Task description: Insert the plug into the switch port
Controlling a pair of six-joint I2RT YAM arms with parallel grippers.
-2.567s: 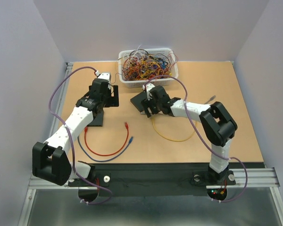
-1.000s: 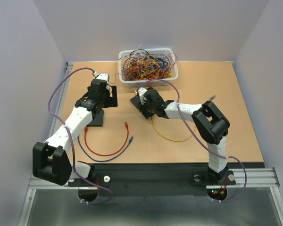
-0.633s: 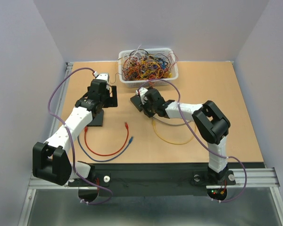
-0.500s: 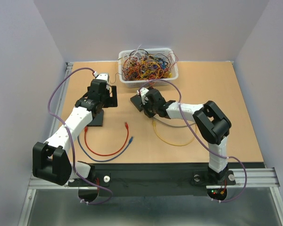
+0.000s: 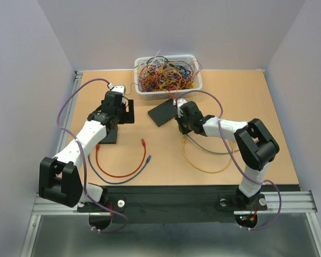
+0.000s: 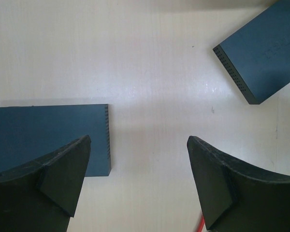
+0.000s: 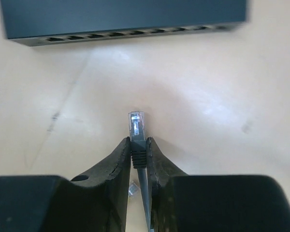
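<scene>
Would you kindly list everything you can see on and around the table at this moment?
table: one, tan, beneath everything
basket: one, white, far centre, full of tangled cables
switch box: one, black, mid-table, its switch port row facing the plug
second box: one, black, beside the left arm
plug: one, clear, held short of the ports
grey cable: one, trailing from the plug
yellow cable: one, looped near the right arm
red cable: one, near left
blue cable: one, alongside the red one
left gripper: open, above the table
right gripper: shut on the plug
</scene>
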